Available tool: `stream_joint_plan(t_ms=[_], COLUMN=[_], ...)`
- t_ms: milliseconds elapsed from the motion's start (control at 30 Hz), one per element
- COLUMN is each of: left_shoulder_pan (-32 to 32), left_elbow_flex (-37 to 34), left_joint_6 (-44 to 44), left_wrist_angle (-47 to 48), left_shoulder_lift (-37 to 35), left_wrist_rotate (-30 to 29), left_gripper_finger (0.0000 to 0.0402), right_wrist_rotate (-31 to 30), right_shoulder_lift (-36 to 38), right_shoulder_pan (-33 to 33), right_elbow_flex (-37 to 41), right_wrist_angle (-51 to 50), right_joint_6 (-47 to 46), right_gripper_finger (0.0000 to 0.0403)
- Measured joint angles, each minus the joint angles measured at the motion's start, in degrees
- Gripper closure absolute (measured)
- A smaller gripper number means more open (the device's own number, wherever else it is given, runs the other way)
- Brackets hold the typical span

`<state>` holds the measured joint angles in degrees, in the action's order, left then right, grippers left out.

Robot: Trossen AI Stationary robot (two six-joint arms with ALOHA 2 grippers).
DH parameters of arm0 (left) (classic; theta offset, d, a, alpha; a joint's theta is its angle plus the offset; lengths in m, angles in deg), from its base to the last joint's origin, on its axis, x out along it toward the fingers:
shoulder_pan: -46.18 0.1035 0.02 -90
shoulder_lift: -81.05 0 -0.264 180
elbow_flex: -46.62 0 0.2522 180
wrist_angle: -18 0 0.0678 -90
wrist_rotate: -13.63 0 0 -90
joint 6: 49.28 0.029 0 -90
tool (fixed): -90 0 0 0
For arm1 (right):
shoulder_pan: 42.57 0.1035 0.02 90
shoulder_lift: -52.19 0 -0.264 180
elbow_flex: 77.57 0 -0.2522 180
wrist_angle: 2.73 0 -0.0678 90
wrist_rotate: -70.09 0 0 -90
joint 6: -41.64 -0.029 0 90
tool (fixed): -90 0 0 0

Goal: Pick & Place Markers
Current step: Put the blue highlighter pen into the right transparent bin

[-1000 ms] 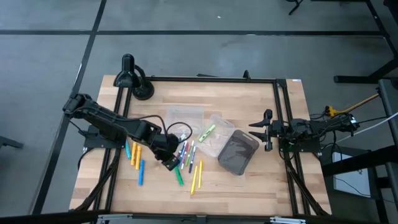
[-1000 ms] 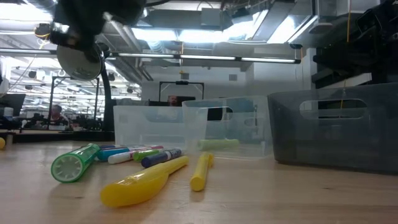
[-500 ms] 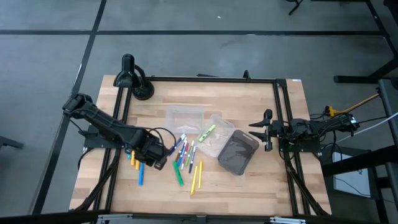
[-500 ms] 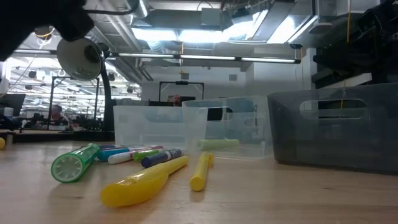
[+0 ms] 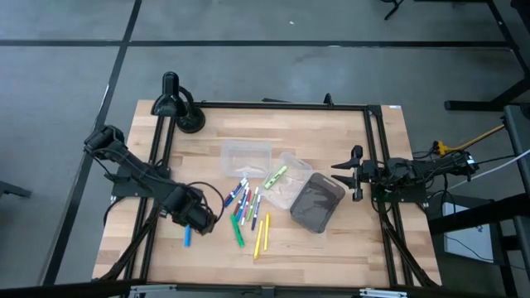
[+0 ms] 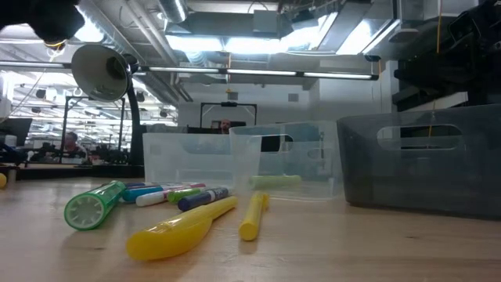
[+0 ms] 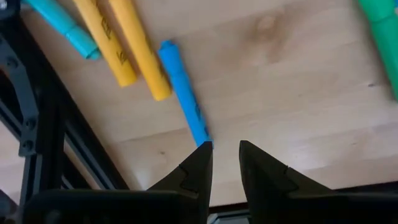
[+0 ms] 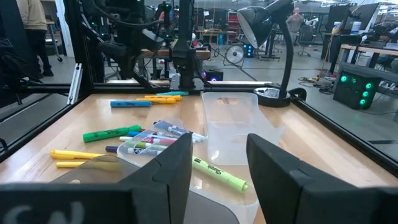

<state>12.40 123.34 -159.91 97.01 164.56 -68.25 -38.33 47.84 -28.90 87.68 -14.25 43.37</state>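
Observation:
Markers lie flat on the wooden table. A mixed bunch is in the middle, with a green one and yellow ones nearer the front edge. At the left lie a blue marker, two yellow-orange ones and a cyan one. My left gripper points down above these left markers. It is open by a narrow gap with nothing between its fingers, and the blue marker's end is just beside one fingertip. My right gripper waits open at the table's right side.
Two clear trays sit mid-table, one holding a lime highlighter. A dark grey bin stands to their right. A black desk lamp is at the far left corner. Black frame rails run along the left and right sides.
My left gripper has gone from the middle bunch of markers toward the table's left edge, a little lower, and has rolled about its own axis. It now hangs over the left group. In the low view it has almost left the picture. No marker has moved.

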Motion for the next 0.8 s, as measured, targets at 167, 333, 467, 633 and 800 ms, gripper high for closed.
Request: stream_joint_plan(t_ms=[167, 333, 467, 633, 800], left_shoulder_pan=[-2.40, -3.77, -3.82, -3.68, -3.63], left_elbow_flex=[0.00, 0.00, 0.00, 0.00, -0.07], left_joint_6=[-3.53, -5.07, -5.61, -7.16, -13.16], left_wrist_angle=[-0.65, -0.77, -0.76, -0.70, -0.68], left_shoulder_lift=[1.91, 4.27, 6.16, 8.11, 9.67], left_wrist_rotate=[0.44, 0.59, 1.44, 1.26, 3.25], left_gripper_finger=[0.0324, 0.0298, 0.0265, 0.0235, 0.0228], right_wrist_rotate=[0.00, 0.00, 0.00, 0.00, 0.00], right_shoulder_lift=[-0.01, -0.01, -0.01, -0.01, 0.00], right_shoulder_pan=[0.01, 0.01, 0.00, -0.01, -0.01], right_elbow_flex=[0.00, 0.00, 0.00, 0.00, 0.00], right_wrist_angle=[0.00, 0.00, 0.00, 0.00, 0.00], right_joint_6=[0.00, 0.00, 0.12, 0.07, 0.10], right_gripper_finger=[0.0251, 0.0251, 0.0251, 0.0251, 0.0251])
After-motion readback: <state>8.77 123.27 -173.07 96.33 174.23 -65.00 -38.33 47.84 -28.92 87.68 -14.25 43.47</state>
